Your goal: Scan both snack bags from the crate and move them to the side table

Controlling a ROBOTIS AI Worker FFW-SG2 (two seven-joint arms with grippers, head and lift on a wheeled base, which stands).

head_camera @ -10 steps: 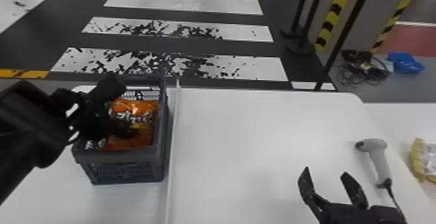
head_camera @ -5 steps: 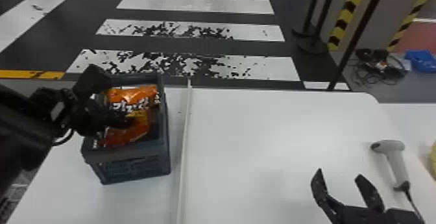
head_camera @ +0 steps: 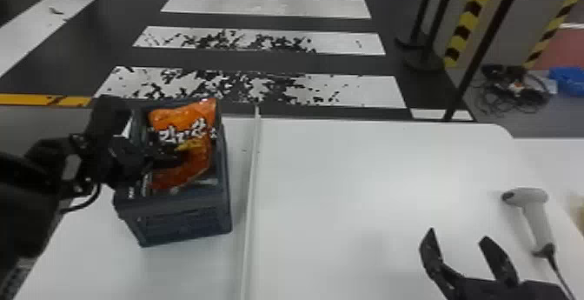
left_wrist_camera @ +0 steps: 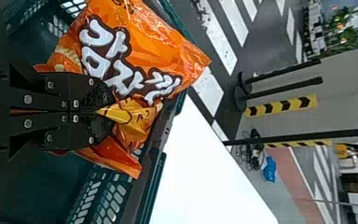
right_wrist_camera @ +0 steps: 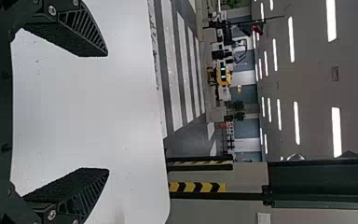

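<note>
My left gripper [head_camera: 176,158] is at the dark crate [head_camera: 187,221], against an orange snack bag [head_camera: 187,118] that rises above the crate's rim. In the left wrist view the left gripper [left_wrist_camera: 105,112] is closed on a pinched fold of the orange snack bag [left_wrist_camera: 140,42]; the crate [left_wrist_camera: 156,186] surrounds its lower part. My right gripper [head_camera: 465,245] stands open and holds nothing over the front right of the table; in the right wrist view the right gripper [right_wrist_camera: 105,112] has its fingers wide apart. A white handheld scanner [head_camera: 539,223] lies to its right.
A raised white strip [head_camera: 251,199] runs along the white table [head_camera: 347,181], just right of the crate. The scanner's cable trails toward the front right. Another white surface [head_camera: 552,164] adjoins at the right, with a yellowish item [head_camera: 580,212] at the edge.
The orange bag has risen somewhat in the crate with my left gripper. The head view has turned left, shifting the table, crate and scanner rightward in it. The right gripper stays open.
</note>
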